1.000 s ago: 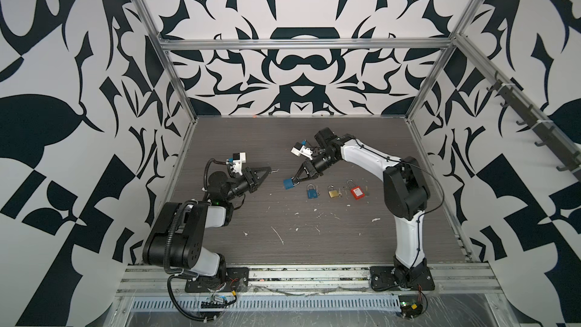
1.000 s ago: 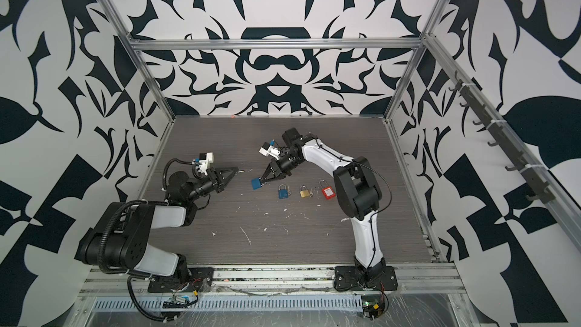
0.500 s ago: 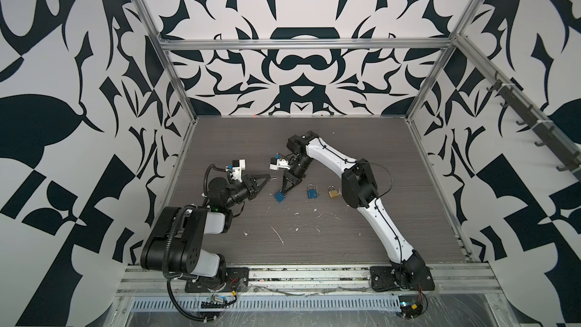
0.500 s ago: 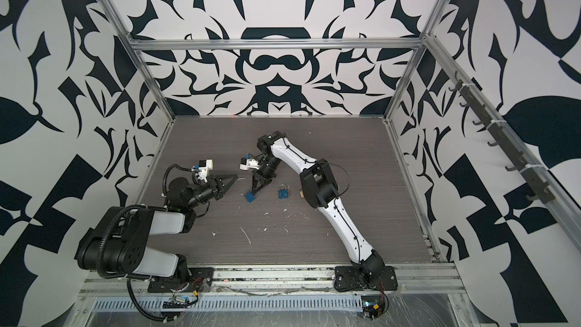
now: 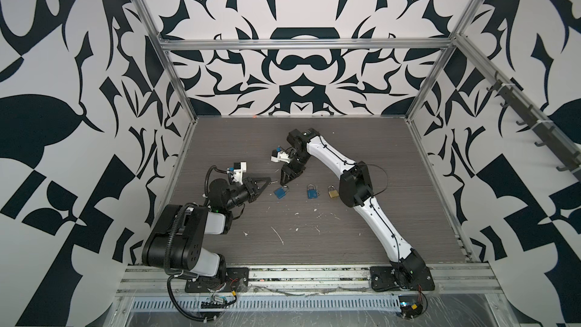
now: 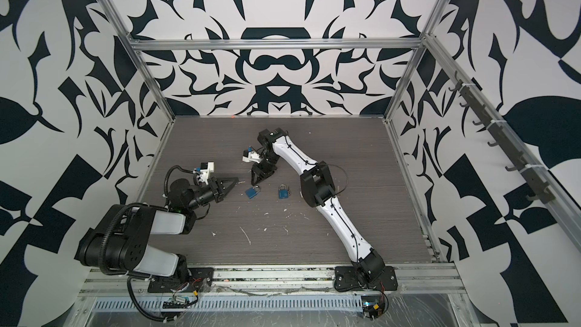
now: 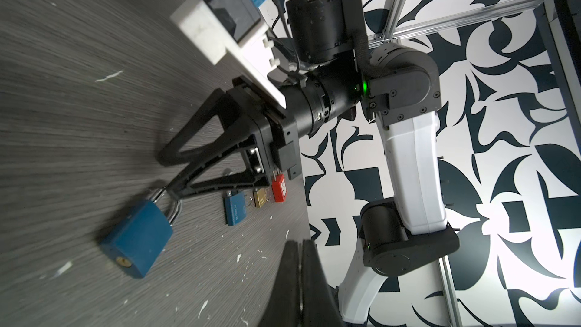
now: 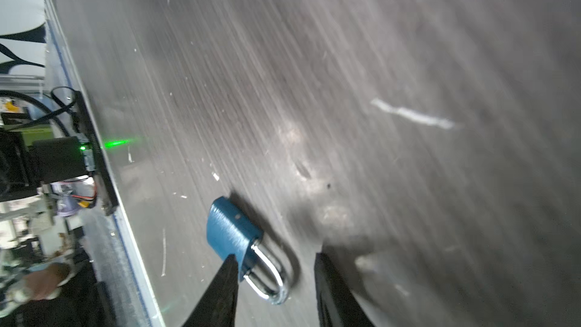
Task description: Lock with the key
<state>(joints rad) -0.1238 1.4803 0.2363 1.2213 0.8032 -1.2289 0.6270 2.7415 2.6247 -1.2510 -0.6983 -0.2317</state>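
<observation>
Right gripper stood part-open, empty, just beside the blue padlock; left gripper, clamped on the key, could shove that unheld lock aside.

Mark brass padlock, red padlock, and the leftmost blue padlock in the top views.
Brass padlock (image 5: 333, 194): in a top view, body.
Red padlock (image 7: 279, 187): left wrist view, body.
Leftmost blue padlock (image 5: 279, 193): in a top view, body.

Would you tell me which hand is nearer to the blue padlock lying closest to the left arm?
Right. The right hand is open, its fingertips at the shackle of the blue padlock. The left hand, shut, is clear of it, further left in both top views.
</observation>
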